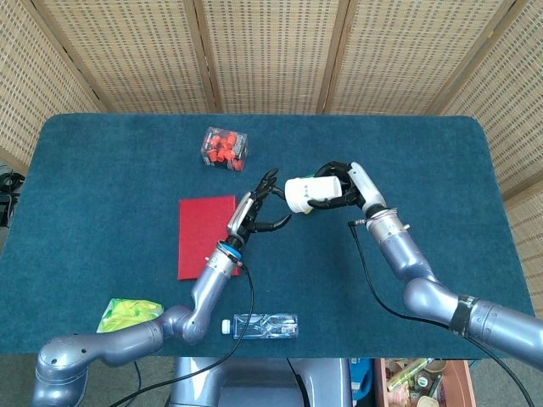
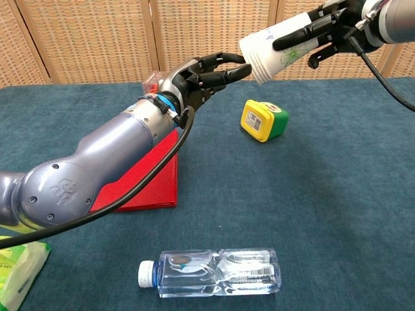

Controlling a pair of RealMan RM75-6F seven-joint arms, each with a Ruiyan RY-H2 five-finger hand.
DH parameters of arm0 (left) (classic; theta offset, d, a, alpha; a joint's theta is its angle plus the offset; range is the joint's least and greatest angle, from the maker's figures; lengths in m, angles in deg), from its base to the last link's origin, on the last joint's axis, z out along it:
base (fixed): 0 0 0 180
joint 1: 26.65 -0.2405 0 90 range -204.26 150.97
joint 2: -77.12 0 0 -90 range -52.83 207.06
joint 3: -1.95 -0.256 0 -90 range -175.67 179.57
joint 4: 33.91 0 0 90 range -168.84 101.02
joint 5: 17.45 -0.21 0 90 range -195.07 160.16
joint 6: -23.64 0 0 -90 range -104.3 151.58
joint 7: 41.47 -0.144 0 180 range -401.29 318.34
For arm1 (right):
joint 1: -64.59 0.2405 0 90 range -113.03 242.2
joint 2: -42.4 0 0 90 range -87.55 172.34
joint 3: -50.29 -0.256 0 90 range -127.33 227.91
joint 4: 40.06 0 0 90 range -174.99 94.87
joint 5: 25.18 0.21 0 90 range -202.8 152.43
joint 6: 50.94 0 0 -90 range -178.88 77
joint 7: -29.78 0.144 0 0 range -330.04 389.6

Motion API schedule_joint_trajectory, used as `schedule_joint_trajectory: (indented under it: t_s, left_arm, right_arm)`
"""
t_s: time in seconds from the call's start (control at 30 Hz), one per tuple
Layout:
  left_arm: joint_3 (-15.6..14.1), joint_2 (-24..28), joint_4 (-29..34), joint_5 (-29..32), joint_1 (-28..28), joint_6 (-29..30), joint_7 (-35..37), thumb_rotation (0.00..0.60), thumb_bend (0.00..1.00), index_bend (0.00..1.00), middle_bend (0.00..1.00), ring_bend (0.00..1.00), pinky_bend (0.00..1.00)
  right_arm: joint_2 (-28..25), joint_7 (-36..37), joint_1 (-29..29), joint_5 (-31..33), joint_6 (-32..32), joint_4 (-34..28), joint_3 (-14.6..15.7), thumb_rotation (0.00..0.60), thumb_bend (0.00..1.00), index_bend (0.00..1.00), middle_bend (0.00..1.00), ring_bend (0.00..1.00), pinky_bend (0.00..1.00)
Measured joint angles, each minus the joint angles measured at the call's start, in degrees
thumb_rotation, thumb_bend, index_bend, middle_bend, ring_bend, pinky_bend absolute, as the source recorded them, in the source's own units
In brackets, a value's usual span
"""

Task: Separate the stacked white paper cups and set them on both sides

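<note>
The stacked white paper cups (image 1: 307, 193) (image 2: 273, 46) lie sideways in the air above the table's middle, rim pointing to the robot's left. My right hand (image 1: 351, 190) (image 2: 326, 27) grips them around the base end, dark fingers wrapped over the wall. My left hand (image 1: 258, 209) (image 2: 206, 72) is raised just left of the rim, fingers spread and stretched toward it. Its fingertips (image 2: 238, 67) reach right up to the rim, and I cannot tell whether they touch. Nothing sits in the left hand.
A red mat (image 1: 207, 236) (image 2: 154, 176) lies under my left forearm. A clear box of red pieces (image 1: 225, 148) stands at the back. A yellow-green box (image 2: 264, 120) sits below the cups. A plastic bottle (image 1: 263, 325) (image 2: 214, 272) and a yellow-green packet (image 1: 127, 314) lie near the front edge.
</note>
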Motion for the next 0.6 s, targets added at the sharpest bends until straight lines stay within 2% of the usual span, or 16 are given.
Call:
schedule_joint_trajectory:
  t_s: [0.6]
  left_arm:
    - [1.0, -1.2, 0.1, 0.2, 1.7, 0.7, -1.4, 0.6, 0.39, 0.51, 0.0, 0.0, 0.0]
  right_arm:
    - [-1.0, 0.3, -0.1, 0.0, 0.3, -0.7, 0.4, 0.6, 0.11, 0.78, 0.62, 0.49, 0.74]
